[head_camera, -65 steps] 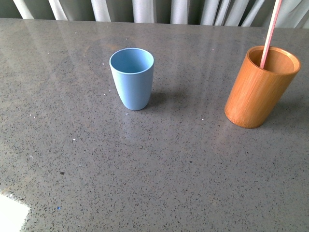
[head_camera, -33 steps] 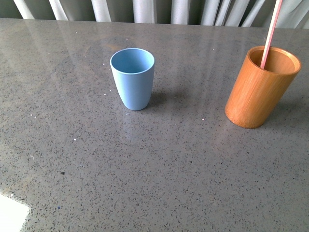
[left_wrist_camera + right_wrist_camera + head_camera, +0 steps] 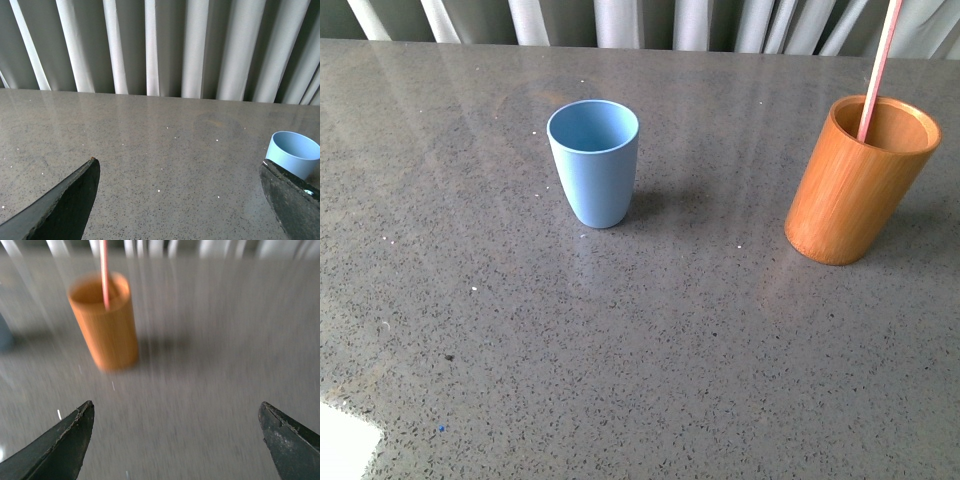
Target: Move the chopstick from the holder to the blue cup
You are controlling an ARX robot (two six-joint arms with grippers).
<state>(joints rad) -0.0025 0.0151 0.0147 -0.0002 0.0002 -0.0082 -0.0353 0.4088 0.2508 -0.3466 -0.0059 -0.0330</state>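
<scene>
Cup (image 3: 593, 165) upright on table (image 3: 620, 350), left of centre. Holder (image 3: 850, 195) upright well to its right, slightly nearer the front edge. Chopstick (image 3: 878, 70) stands in holder, upper end tilted right, running out of frame. Curtain (image 3: 620, 20) behind table's far edge.

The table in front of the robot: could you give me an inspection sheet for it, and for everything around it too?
Surface: grey speckled table, glossy.
Job's things: chopstick stands leaning in the holder, far right; blue cup upright, empty, apart to the holder's left.
Clutter: white patch at the near left corner, cannot tell what.
Grippers: left gripper and right gripper both open, fingers holding nothing.
Cables: nothing seen.
Surroundings: pale pleated curtains behind the table.
</scene>
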